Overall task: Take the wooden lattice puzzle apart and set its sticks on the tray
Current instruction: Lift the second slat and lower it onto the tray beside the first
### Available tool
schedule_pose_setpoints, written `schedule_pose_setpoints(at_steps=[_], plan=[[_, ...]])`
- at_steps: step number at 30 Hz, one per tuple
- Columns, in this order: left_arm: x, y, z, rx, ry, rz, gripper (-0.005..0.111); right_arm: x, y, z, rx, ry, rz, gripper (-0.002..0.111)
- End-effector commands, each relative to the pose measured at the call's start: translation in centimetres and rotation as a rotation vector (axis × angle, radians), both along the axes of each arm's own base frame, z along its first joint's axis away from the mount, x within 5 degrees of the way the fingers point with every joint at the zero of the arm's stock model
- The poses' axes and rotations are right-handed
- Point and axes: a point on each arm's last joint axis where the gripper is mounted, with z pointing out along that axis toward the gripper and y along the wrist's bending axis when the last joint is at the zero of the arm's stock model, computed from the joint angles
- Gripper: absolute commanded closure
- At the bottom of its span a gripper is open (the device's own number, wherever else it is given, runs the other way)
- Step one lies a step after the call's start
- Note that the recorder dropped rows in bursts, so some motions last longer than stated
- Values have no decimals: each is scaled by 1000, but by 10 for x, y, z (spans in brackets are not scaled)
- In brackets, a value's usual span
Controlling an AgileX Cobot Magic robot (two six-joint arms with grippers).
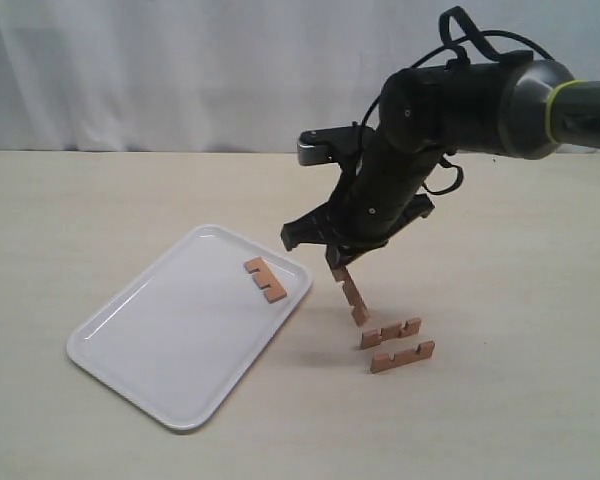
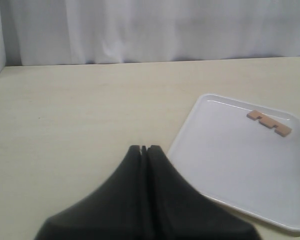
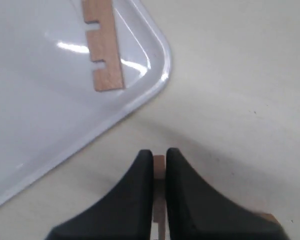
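Observation:
The white tray (image 1: 170, 340) lies at the left, with one notched wooden stick (image 1: 264, 279) near its far right corner; the same stick (image 3: 103, 47) and tray (image 3: 45, 105) show in the right wrist view, and the stick (image 2: 269, 123) on the tray (image 2: 230, 165) in the left wrist view. My right gripper (image 1: 337, 262) is shut on a second stick (image 1: 351, 291), which hangs tilted just right of the tray; its end (image 3: 159, 164) peeks out between the fingers. Two more sticks (image 1: 391, 333) (image 1: 402, 356) lie on the table. No assembled puzzle is visible. My left gripper (image 2: 144, 148) is shut and holds nothing.
The pale table (image 1: 520, 300) stretches to a white curtain (image 1: 180, 70) at the back. The right arm (image 1: 450, 110) reaches in from the upper right, above the loose sticks.

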Motion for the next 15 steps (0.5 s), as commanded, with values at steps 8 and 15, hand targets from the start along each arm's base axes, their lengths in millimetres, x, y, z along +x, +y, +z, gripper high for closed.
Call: schedule_pose_setpoints(at_steps=[8,15], plan=[[0,0,0,-1,-10,-7,107,19,106,18,63,-108,201,104],[0,0,0,-1,-10,-7,107,36,153,-2,276,-66,310,104]])
